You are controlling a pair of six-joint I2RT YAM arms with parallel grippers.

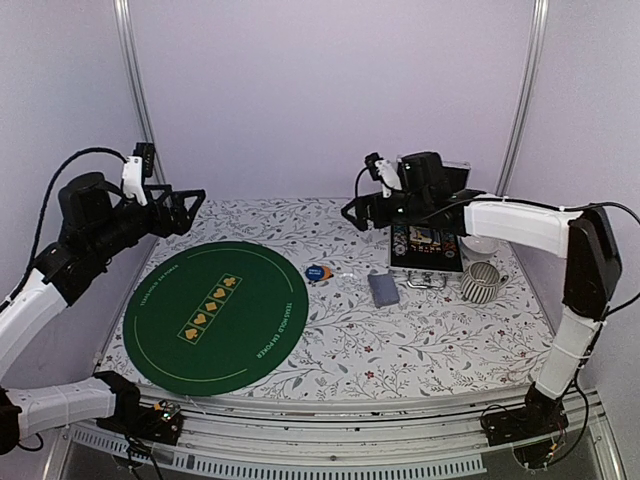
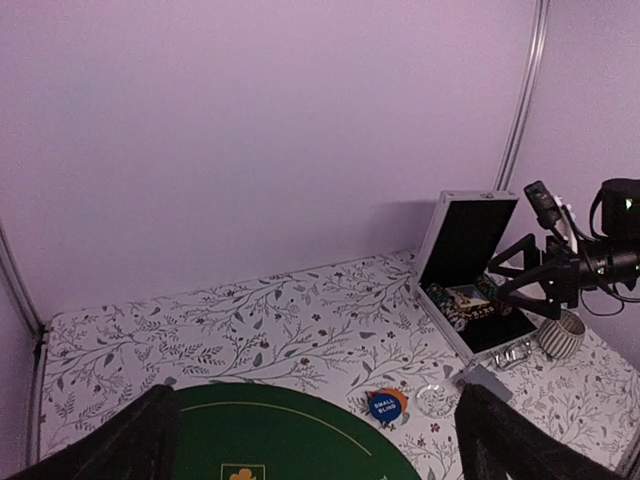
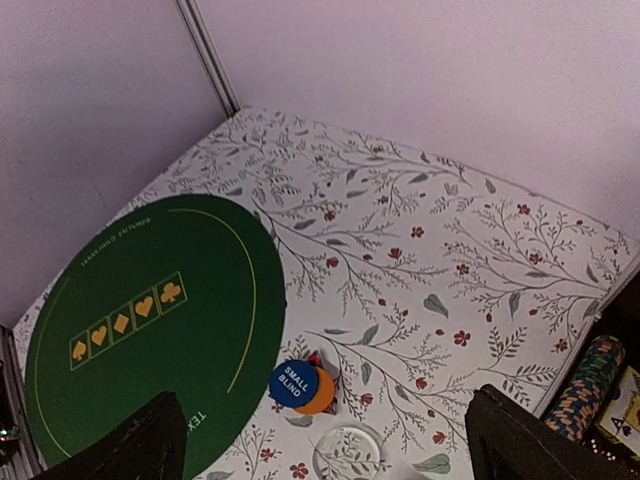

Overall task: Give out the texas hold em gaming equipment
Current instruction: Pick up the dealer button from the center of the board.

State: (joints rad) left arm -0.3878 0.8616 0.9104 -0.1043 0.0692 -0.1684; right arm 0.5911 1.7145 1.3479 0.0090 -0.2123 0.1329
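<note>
Left of the round green mat, the left arm is built of white shells joined by black joints, and a thin black cable is looped along it. Right of the mat, the right arm is made in the same colours, and black wires are gathered at its base. The left gripper and the right gripper are formed of black triangular frames, and a small white part is fixed behind each.
</note>
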